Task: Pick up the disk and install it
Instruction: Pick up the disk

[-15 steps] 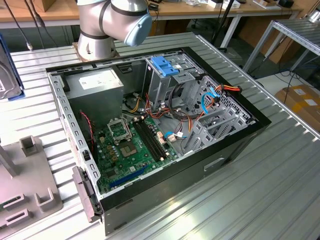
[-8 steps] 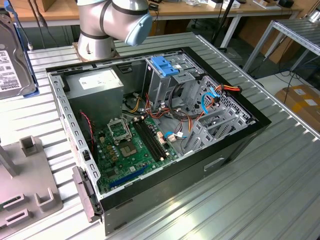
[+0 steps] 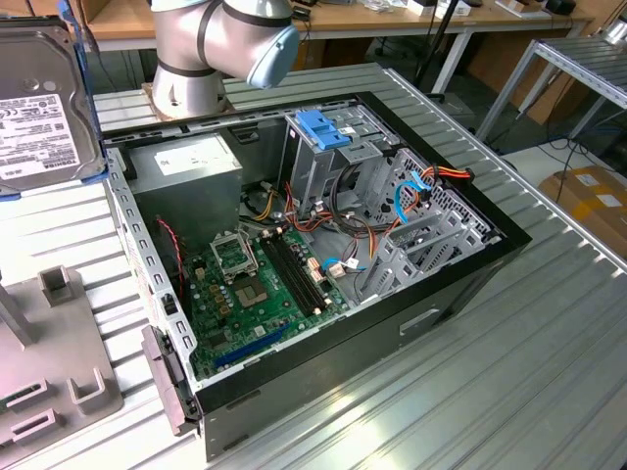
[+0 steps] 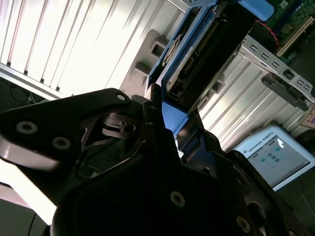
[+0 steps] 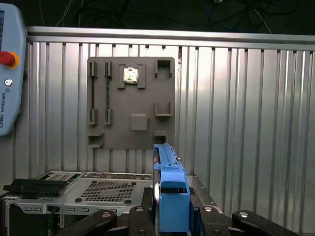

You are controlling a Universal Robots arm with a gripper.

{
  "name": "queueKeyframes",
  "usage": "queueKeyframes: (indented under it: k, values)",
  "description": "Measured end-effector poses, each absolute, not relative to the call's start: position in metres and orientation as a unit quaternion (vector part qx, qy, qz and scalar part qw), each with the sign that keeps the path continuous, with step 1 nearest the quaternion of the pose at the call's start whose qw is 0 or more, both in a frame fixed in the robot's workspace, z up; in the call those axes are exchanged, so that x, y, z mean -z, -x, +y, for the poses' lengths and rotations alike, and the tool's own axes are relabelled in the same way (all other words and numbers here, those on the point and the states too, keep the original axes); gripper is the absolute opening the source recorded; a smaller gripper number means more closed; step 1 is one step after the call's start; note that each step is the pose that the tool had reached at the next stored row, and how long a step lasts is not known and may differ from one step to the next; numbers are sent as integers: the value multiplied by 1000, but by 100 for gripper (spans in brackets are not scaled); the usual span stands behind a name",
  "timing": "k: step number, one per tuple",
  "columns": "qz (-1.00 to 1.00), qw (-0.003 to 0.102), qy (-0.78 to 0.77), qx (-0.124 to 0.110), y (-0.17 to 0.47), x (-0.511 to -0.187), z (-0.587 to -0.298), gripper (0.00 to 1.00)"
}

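The disk (image 3: 39,117) hangs in the air at the exterior view's far left, above the table and clear of the open computer case (image 3: 470,284). Its white label faces the camera and a blue bracket frames its edge. In both wrist views I see it edge-on: the disk (image 5: 170,189) rises as a thin blue strip out of my gripper (image 5: 172,215), whose black fingers (image 5: 142,212) press on either side. In the second wrist view the disk (image 4: 209,46) stands out past my gripper (image 4: 170,120), which is shut on its blue end.
Inside the case are a blue-topped drive cage (image 3: 323,127), a green motherboard (image 3: 255,284), a power supply (image 3: 186,166) and metal bays (image 3: 431,235). A grey fixture plate (image 3: 49,372) lies on the ribbed table beside it. A teach pendant (image 5: 7,64) lies further off.
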State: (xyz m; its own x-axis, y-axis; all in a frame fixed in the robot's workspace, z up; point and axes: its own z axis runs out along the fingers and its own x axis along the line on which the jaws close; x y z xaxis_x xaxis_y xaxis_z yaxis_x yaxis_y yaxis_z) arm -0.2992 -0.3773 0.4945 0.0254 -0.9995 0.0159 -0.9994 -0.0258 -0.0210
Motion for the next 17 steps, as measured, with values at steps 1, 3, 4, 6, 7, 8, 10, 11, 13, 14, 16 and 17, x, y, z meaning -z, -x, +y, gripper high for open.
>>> queueKeyframes:
  k: [1, 3, 4, 6, 7, 8, 10, 11, 13, 14, 16, 17]
  values:
    - [698, 2, 716, 13, 295, -494, -377, 37]
    - [698, 2, 716, 13, 290, -494, -377, 37]
    - [698, 2, 716, 13, 287, -494, -377, 37]
    - [698, 2, 716, 13, 279, -494, -377, 37]
    - [698, 2, 716, 13, 276, -494, -377, 37]
    - [698, 2, 716, 13, 273, -494, -377, 37]
    - [698, 2, 716, 13, 266, -494, -377, 37]
    - [698, 2, 716, 13, 262, -494, -377, 37]
    - [698, 2, 716, 13, 255, -494, -377, 37]
    - [698, 2, 716, 13, 252, -494, -377, 37]
    - [698, 2, 716, 13, 244, -494, -377, 37]
    - [698, 2, 716, 13, 239, -494, -377, 37]
